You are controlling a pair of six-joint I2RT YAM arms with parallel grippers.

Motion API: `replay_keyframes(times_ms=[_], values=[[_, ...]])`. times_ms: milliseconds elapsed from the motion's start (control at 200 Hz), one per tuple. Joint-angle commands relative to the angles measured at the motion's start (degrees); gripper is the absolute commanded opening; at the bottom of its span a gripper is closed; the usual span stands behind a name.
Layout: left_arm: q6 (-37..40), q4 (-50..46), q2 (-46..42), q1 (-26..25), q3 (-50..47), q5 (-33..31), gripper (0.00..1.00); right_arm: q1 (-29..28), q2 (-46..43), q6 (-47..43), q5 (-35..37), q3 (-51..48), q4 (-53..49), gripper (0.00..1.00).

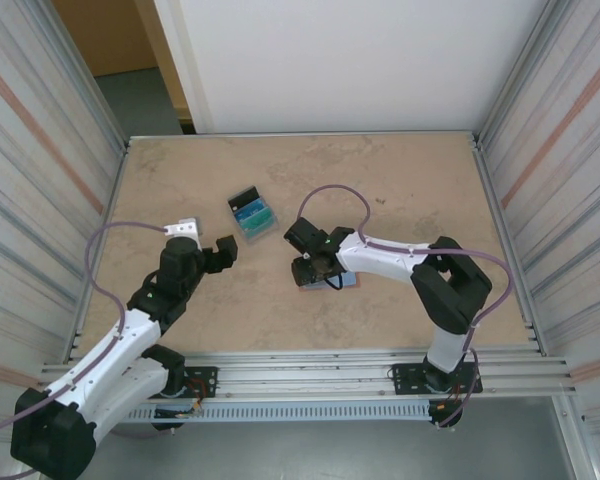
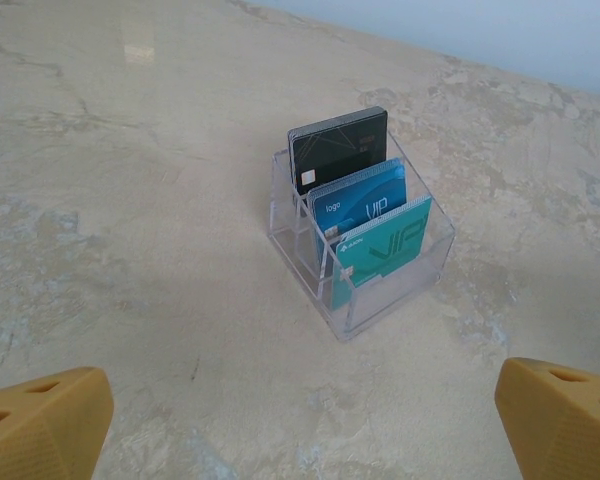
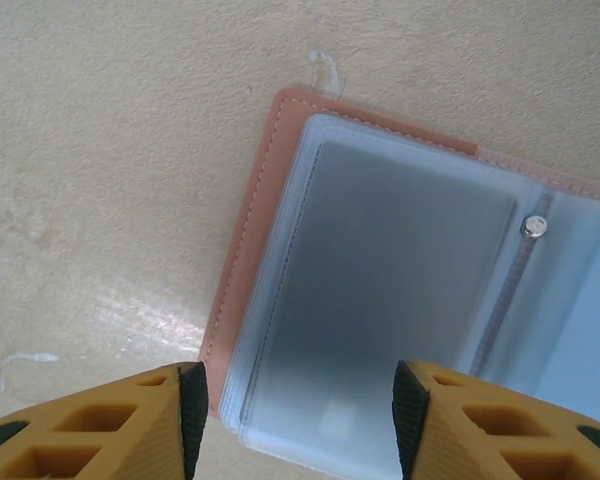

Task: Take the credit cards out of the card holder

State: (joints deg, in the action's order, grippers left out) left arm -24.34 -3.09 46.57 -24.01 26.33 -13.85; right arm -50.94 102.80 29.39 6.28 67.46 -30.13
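Table (image 1: pixel 400 180): beige, mottled like stone, matt, filling the centre.
Wall (image 1: pixel 30 170) at 9 o'clock: ribbed metal sheet with orange stripes.
Far wall (image 1: pixel 570 150) at 3 o'clock: same ribbed metal, same stripes.
Panel (image 1: pixel 360 60) at 12 o'clock: plain white, upright.
Rails (image 1: pixel 310 365) at 6 o'clock: aluminium, along the table's near edge.
Floor (image 1: pixel 140 100) at 11 o'clock: grey, a tan board (image 1: pixel 105 35) behind it.
Light: even, soft; one pale glare (image 2: pixel 138 50) on the table.

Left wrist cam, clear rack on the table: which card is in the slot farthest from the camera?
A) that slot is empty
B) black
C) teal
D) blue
B: the black card stands upright in the rearmost slot of the clear rack, with the blue card in the middle slot and the teal card nearest the camera.
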Motion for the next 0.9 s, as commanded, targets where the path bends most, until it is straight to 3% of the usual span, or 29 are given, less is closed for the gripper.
replay_keyframes(times_ms=[0,531,892], values=[[-1.19,1.12,0.28,0.10,-0.32,-1.75,0.99,-0.26,1.77,0.19,1.81,1.70,-2.13,0.55],[-1.51,1.16,0.46,0.11,0.40,-1.12,0.99,-0.22,3.89,0.67,2.33,-0.13,-1.72,0.56],[-0.80,0.08,-0.14,0.13,1.86,-1.01,0.99,0.05,3.94,0.91,-0.42,-0.74,-0.90,0.45]])
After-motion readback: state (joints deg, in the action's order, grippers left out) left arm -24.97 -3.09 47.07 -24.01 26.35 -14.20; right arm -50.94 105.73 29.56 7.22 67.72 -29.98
